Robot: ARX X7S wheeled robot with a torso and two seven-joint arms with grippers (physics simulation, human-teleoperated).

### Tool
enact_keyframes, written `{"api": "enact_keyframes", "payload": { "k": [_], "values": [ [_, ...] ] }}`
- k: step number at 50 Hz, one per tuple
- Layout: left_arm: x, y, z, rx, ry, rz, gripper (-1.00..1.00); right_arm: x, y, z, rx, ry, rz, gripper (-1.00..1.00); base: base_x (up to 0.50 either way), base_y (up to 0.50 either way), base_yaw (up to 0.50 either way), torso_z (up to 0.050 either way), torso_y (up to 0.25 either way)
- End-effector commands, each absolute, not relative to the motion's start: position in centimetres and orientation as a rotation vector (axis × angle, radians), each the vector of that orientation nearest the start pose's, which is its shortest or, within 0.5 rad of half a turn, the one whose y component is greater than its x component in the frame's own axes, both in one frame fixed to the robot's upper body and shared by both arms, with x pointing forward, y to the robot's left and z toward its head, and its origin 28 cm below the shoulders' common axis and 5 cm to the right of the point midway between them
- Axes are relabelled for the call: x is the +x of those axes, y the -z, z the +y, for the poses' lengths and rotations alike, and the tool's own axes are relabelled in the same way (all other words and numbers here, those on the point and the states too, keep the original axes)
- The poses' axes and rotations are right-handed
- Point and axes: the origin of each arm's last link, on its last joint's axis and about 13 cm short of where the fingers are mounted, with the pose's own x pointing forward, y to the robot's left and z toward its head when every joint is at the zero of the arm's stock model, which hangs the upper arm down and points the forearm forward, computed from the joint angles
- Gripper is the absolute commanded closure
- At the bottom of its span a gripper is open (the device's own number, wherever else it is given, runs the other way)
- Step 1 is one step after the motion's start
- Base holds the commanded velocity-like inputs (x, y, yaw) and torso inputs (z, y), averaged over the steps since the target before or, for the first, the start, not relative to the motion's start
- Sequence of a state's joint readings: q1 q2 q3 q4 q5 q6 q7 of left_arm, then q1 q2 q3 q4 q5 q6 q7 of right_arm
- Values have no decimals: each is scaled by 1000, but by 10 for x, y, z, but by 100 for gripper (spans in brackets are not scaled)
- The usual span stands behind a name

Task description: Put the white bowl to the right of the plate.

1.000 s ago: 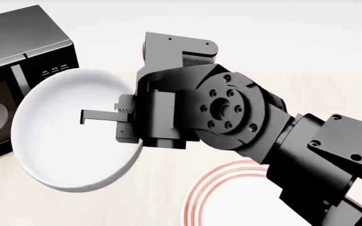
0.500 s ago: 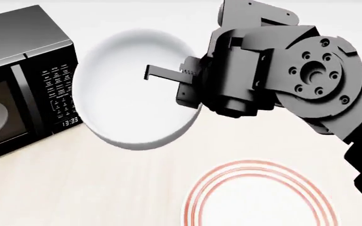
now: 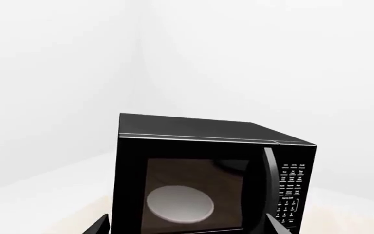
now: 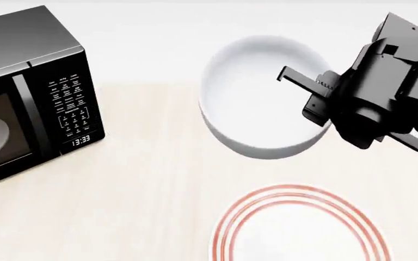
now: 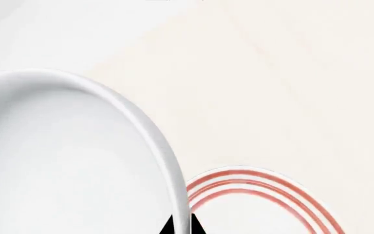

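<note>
The white bowl (image 4: 256,100) hangs tilted in the air above the table, behind the plate (image 4: 296,231), which lies flat at the near edge of the head view. My right gripper (image 4: 318,95) is shut on the bowl's right rim, one finger inside, one outside. In the right wrist view the bowl's rim (image 5: 167,161) runs between the two dark fingertips of the right gripper (image 5: 180,228), with the red-ringed plate (image 5: 265,204) below it. My left gripper (image 3: 185,229) shows only two dark finger tips set wide apart, open and empty, facing the microwave.
A black microwave (image 4: 28,92) stands at the left of the light wooden table (image 4: 143,196); a pale dish (image 3: 180,204) lies inside it behind the glass door. White wall lies behind the table.
My right arm has carried the bowl to the right, from beside the microwave to above and behind the plate. The left arm has not visibly moved.
</note>
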State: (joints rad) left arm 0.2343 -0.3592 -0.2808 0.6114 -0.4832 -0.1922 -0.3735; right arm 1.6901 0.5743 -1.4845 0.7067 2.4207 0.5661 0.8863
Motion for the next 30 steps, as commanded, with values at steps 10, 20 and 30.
{"api": "enact_keyframes", "payload": {
  "k": [10,20,30],
  "values": [
    [159,-113,292,-66,-370,-221,-100,369,-298,-204,612,446,724,100,0,0,0,0,1],
    [161,-112,290,-59,-367,-216,-100,372,-288,-233,724,569,724,100,0,0,0,0,1],
    [161,-111,290,-56,-369,-214,-100,362,-280,-261,808,646,714,100,0,0,0,0,0]
  ]
}}
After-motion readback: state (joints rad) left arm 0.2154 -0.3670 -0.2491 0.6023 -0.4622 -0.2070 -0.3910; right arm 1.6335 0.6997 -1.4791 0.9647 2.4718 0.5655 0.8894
